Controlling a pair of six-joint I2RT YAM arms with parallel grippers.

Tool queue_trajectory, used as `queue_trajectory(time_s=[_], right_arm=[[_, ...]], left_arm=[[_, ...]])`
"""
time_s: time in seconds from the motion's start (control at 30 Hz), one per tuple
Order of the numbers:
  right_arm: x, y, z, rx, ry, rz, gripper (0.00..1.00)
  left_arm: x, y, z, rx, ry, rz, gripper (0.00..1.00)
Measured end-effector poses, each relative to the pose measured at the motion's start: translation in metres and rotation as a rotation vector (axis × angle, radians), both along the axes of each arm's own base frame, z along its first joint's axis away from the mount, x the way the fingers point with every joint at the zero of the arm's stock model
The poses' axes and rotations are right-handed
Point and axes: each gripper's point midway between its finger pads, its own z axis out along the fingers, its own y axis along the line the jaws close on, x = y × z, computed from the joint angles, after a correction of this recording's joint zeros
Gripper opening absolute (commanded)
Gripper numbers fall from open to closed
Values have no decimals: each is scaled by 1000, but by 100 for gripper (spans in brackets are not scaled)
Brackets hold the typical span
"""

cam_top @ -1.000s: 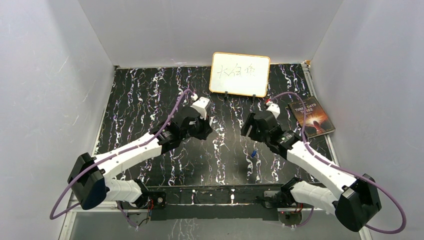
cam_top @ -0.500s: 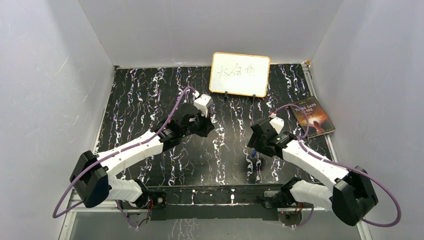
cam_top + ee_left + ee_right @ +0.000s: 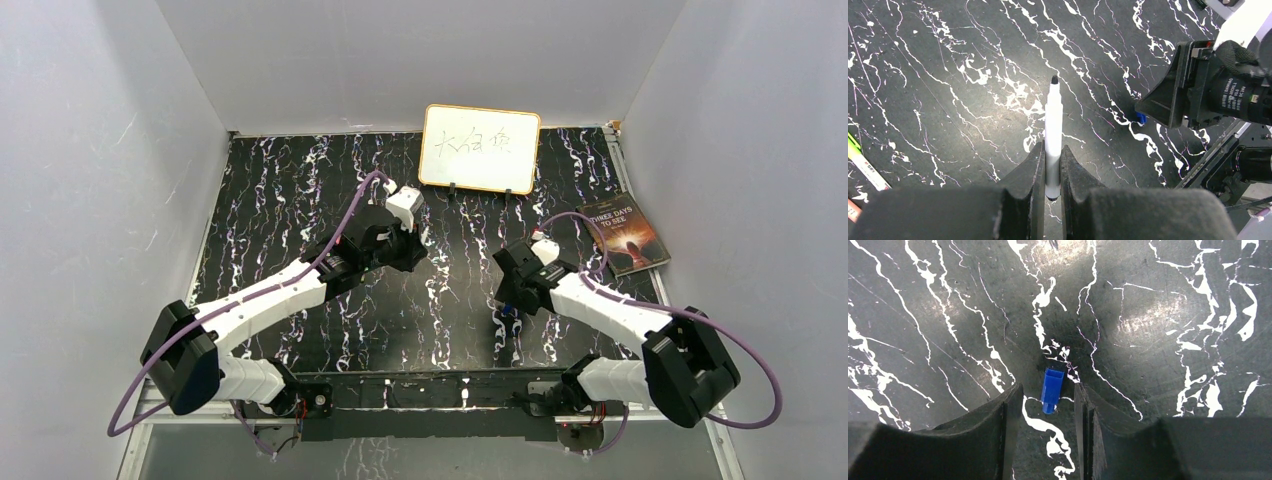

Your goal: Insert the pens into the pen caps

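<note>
1. Writing: the whiteboard (image 3: 480, 148) at the back of the counter (image 3: 270, 200) has three handwritten Chinese characters. The first two look like 大白; the third is unclear.
2. The book (image 3: 625, 235) on the right side of the counter has "THREE DAYS TO SEE" on its cover.
3. The motor housing on the right arm reads "DAMIAO" in the left wrist view. The smaller print is too fine to read.
4. Pens counted: three, all in the left wrist view.
   - The white pen (image 3: 1053, 125) has a black tip pointing away from the camera.
   - The green-and-white pen (image 3: 868, 170) lies at the left edge, with small red print I can't read.
   - A sliver of an orange-red pen (image 3: 852, 210) shows just below it.
5. Caps counted: one, the blue cap (image 3: 1052, 389), lying flat on the counter.
6. The left fingers (image 3: 1035, 170) are clamped on the white pen's lower barrel, holding it above the counter.
7. The right fingers (image 3: 1003, 420) are spread apart, one on each side of the blue cap. They appear not to touch it.
8. One whiteboard, one book.
</note>
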Motion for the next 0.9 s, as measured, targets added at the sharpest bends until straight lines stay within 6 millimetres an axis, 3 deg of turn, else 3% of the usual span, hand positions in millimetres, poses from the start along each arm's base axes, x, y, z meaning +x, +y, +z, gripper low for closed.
queue_trajectory(time_s=[0.17,0.5,0.63,0.8,0.9], right_arm=[[-3,-2,-11,-13,21,0,30],[0,2,-16,-5,19,6,23],[1,3,-16,-1,14,13,16],[1,3,-17,-2,11,19,0],[2,3,-16,1,5,22,0]], left_arm=[[0,0,-2,3,4,-2,0],[1,0,-2,1,8,-2,0],[1,0,-2,0,9,-4,0],[0,0,-2,-1,10,-7,0],[0,-1,-2,-3,12,-10,0]])
